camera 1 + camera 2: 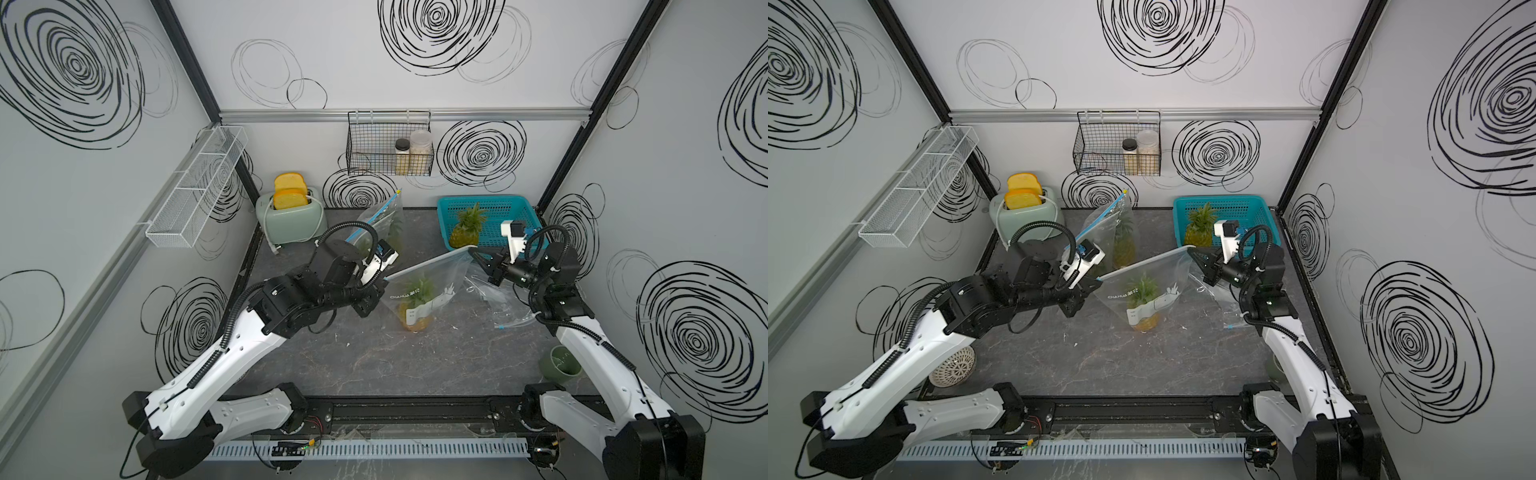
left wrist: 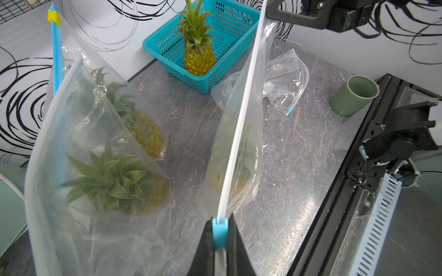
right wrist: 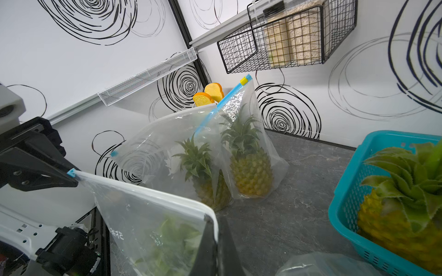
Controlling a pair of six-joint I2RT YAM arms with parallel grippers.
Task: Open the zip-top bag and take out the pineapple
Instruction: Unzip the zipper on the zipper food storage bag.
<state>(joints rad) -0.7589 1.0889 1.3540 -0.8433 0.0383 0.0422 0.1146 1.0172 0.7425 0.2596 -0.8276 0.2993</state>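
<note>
Clear plastic zip-top bag (image 1: 428, 286) hangs taut between both arms, its small yellow pineapple (image 1: 417, 311) inside, base apparently on the grey worktop (image 1: 374, 365). Left end effector (image 2: 221, 222) pinches the blue slider (image 2: 219, 235); right end effector (image 3: 215, 218) pinches the opposite corner. Pulling could slip that thin corner free, dropping the bag. The left wrist view shows the slider closely; both top views barely resolve it.

At the lower right of a top view, the right arm (image 1: 598, 353) covers part of the green cup (image 1: 556, 369). In the left wrist view the pineapple (image 2: 239, 185) inside the zip-top bag (image 2: 248, 133) is only a blurred yellow shape.
</note>
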